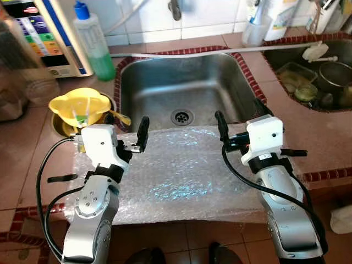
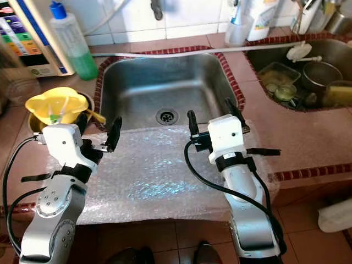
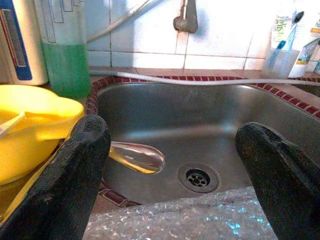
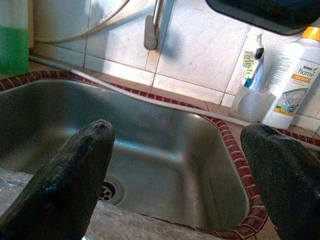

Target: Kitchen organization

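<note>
- We take the empty stainless steel sink basin (image 1: 181, 88) as our landmark; a clear sheet of bubble wrap (image 1: 181, 170) lies flat on the counter edge just in front of it, its far edge overhanging the basin's front rim.
- Our left gripper (image 1: 126, 128) hovers over the sheet's left corner, fingers spread wide and holding nothing.
- Our right gripper (image 1: 241, 117) hovers over the sheet's right corner, also wide apart and empty.
- Left of the basin sits a yellow plastic bowl-shaped funnel (image 1: 78, 106) in a metal bowl, a spoon handle (image 3: 136, 156) poking from it toward the basin, close beside our left fingers.
- Behind that stands a green-liquid bottle with blue cap (image 1: 94, 41).
- A white hose (image 1: 220, 51) runs along the basin's back rim.
- Right of the basin, a second sink (image 1: 319, 77) holds dirty dishes.
</note>
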